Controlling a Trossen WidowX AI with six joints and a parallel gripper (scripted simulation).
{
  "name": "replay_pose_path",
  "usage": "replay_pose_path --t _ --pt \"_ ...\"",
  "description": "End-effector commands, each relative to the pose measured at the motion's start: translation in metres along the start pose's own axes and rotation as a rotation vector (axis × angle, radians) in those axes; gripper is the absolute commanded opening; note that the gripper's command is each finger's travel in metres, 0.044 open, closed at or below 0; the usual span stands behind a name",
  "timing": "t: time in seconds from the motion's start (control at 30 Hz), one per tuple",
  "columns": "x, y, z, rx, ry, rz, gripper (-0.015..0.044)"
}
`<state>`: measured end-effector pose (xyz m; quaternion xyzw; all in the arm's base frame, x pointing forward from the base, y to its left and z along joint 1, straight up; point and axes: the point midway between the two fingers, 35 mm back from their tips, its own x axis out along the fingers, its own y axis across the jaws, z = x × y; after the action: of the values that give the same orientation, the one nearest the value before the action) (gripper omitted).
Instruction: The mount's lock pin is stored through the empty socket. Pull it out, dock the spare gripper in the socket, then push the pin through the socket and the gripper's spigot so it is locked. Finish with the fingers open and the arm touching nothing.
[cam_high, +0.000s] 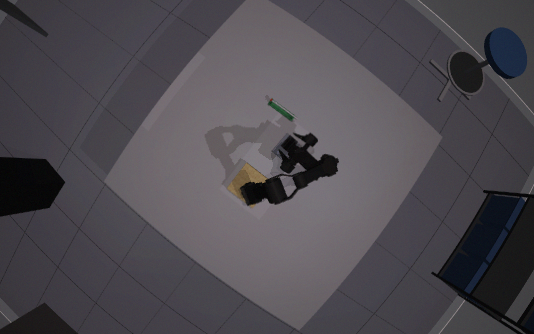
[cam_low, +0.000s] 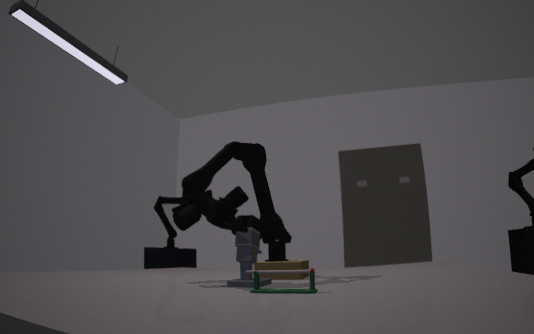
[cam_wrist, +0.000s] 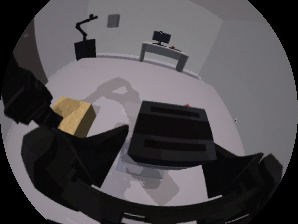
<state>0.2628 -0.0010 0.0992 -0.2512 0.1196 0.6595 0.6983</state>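
Note:
The pale pin (cam_low: 285, 271) lies across the two posts of the green rack (cam_high: 281, 111) (cam_low: 283, 291), with a red spot at one end. The grey mount (cam_low: 246, 270) stands upright near the rack. The dark, blocky spare gripper (cam_low: 247, 220) (cam_wrist: 172, 126) sits on top of the mount's grey column. How deep its spigot sits in the socket is hidden. My gripper (cam_high: 288, 145) (cam_wrist: 164, 134) is open, with its fingers spread on either side of the spare gripper and nothing held between them. Whether the fingers touch it, I cannot tell.
A yellow-brown block (cam_high: 247, 178) (cam_low: 295, 269) (cam_wrist: 76, 116) stands under my arm's base, on the far side of the mount from the rack. The arm bends over the mount. Other arms on dark stands, a blue stool (cam_high: 505, 52) and shelving stand well away.

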Motion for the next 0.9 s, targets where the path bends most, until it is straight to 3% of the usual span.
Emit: replay_pose_path --t 0.0,0.87 --pt "-0.005 0.000 0.008 -0.003 0.002 -0.001 0.0440" --pt "-0.026 0.007 0.059 0.044 0.014 -0.027 0.0440"
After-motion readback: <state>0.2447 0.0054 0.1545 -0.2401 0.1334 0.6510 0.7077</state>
